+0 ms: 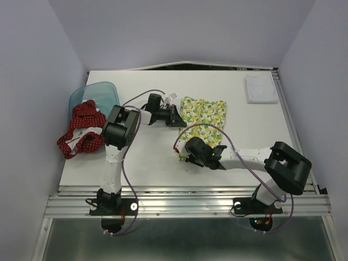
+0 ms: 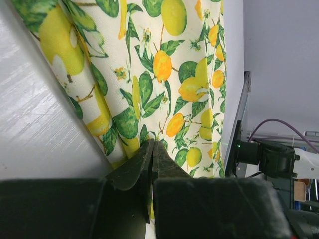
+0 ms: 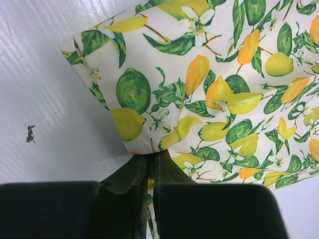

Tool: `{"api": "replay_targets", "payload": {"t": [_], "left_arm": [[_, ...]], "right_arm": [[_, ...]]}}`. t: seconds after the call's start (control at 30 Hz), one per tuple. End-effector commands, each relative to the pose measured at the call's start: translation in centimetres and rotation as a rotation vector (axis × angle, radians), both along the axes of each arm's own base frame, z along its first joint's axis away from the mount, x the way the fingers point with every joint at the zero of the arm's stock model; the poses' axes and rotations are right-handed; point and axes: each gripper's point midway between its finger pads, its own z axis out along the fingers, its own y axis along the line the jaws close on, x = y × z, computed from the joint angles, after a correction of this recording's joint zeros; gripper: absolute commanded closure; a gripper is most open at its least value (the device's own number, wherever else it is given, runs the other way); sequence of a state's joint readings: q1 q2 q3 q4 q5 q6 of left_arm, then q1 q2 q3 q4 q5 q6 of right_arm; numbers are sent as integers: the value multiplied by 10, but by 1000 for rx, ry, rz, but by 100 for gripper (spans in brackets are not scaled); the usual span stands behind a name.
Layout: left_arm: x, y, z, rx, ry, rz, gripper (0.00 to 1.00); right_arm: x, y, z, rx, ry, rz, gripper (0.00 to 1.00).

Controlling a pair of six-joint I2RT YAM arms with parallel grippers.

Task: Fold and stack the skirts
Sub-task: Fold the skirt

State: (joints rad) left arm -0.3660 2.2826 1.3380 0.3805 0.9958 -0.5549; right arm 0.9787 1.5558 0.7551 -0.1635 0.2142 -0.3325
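1. I cannot read any writing in these views. The lemon skirt (image 1: 205, 115) carries only its print of yellow lemons, orange fruits, green leaves and small white flowers.
2. From above, the near end of this skirt is covered by my right arm, so I cannot see its outline there. Both wrist views cut the cloth at the picture edges. The red skirt (image 1: 81, 132) lies crumpled at the left edge of the table (image 1: 157, 168), against the blue bin (image 1: 97, 92). I cannot tell whether part of it is inside the bin. A flat white object (image 1: 261, 88) in the far right corner is too small for me to say what it is.
3. My left pincer (image 2: 152, 148) is pressed together on the edge of the lemon skirt, and cloth shows between the fingers.
4. My right pincer (image 3: 149, 160) is also closed, and it pinches the skirt just beside a folded corner. A dark speck (image 3: 30, 133) sits on the table near it.
5. The lemon skirt lies in the middle of the table. It stretches from my left pincer on its far left side to my right pincer at its near end. The red skirt is well apart from both.
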Motion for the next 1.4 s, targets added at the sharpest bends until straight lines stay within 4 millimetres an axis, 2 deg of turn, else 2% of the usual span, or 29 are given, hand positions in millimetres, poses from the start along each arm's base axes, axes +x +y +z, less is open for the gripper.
{"api": "replay_targets", "payload": {"t": [0.0,0.03,0.07,0.13,0.17,0.37,0.43,0.5,0.53,0.6,0.67,0.7,0.73,0.77,0.97,1.1,1.23,1.27,1.37], "left_arm": [[-3,15,-34,105,45,31,89],[-3,16,-35,109,43,31,89],[-5,17,-37,117,51,30,89],[-6,18,-38,126,39,19,89],[-8,20,-38,133,36,18,89],[-8,29,-40,203,-14,5,89],[-10,33,-42,232,-13,3,90],[-14,36,-45,239,-15,-3,90],[-16,36,-46,242,-7,-9,90],[-18,37,-48,246,0,-12,90],[-18,38,-49,251,-4,-13,91],[-17,38,-49,251,-5,-12,91],[-17,38,-49,252,-5,-12,91],[-17,38,-49,252,-6,-12,91],[-16,40,-53,279,-13,-22,91],[-17,42,-54,297,-12,-29,91],[-16,42,-55,298,-8,-30,91],[-17,42,-57,299,-5,-30,91],[-16,43,-57,304,-9,-30,91]], "right_arm": [[-15,-22,-15,-79,73,1,99],[-16,-15,-7,-54,82,13,99],[-13,-5,12,-18,76,17,99],[-17,10,32,39,109,48,99],[-13,24,54,86,109,58,99],[-53,40,62,114,340,168,99],[-60,43,69,113,380,208,99],[-56,37,74,108,407,198,99],[-51,40,80,129,414,216,99],[-35,29,84,143,447,170,99],[-22,31,93,184,478,178,99],[-14,20,94,183,503,148,99],[-9,18,96,193,509,157,99],[1,18,103,206,496,155,99],[44,0,109,234,505,116,99],[76,-7,124,257,466,109,99],[103,-22,124,247,450,99,99],[112,-29,116,236,457,94,99],[129,-38,110,217,438,107,99]]}}
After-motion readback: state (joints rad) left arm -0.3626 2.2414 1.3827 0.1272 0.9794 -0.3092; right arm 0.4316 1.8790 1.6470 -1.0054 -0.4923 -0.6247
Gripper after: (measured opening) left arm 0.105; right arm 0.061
